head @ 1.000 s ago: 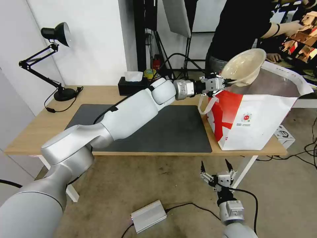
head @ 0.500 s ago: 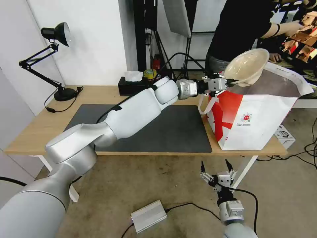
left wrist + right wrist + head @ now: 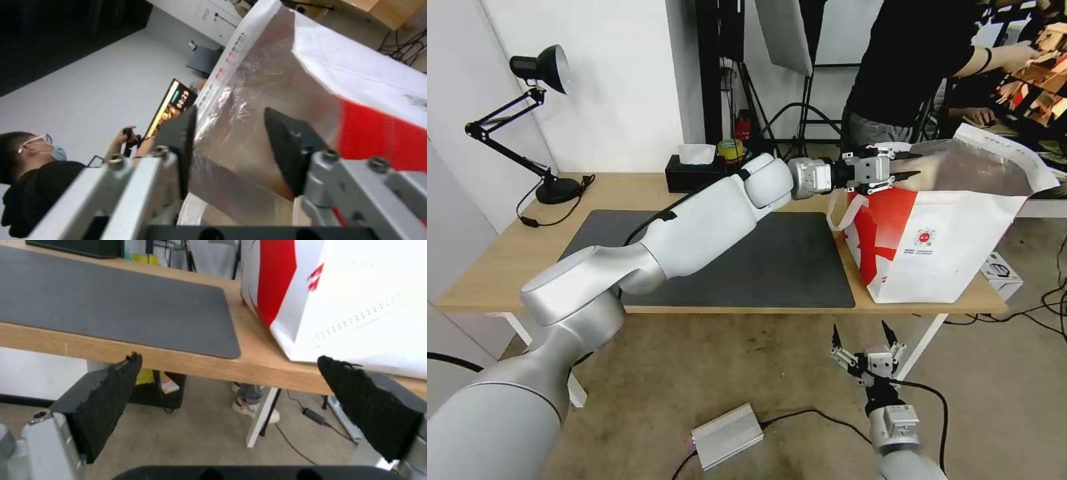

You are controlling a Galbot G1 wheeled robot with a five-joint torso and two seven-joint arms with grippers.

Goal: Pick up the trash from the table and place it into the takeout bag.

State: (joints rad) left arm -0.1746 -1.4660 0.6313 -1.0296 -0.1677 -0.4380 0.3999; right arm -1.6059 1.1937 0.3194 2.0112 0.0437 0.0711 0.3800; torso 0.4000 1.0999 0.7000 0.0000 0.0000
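So my left gripper [image 3: 908,167] is over the mouth of the takeout bag [image 3: 954,247] at the table's [image 3: 507,267] far right, fingers spread, holding nothing. Right gripper [image 3: 862,340] hangs spread below the table edge. The bag looks stiff enough to stand open by itself, so I needn't grab its handle [image 3: 842,210].

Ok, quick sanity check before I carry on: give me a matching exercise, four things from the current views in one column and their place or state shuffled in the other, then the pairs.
Things:
1. left hand
2. right hand
3. takeout bag
4. black desk lamp

Places or states:
A. stands on the table's far left corner
B. open, low beside the table's front edge, holding nothing
C. stands open on the table's right end
D. open and empty at the foil-lined mouth

Pairs: 1-D, 2-B, 3-C, 4-A
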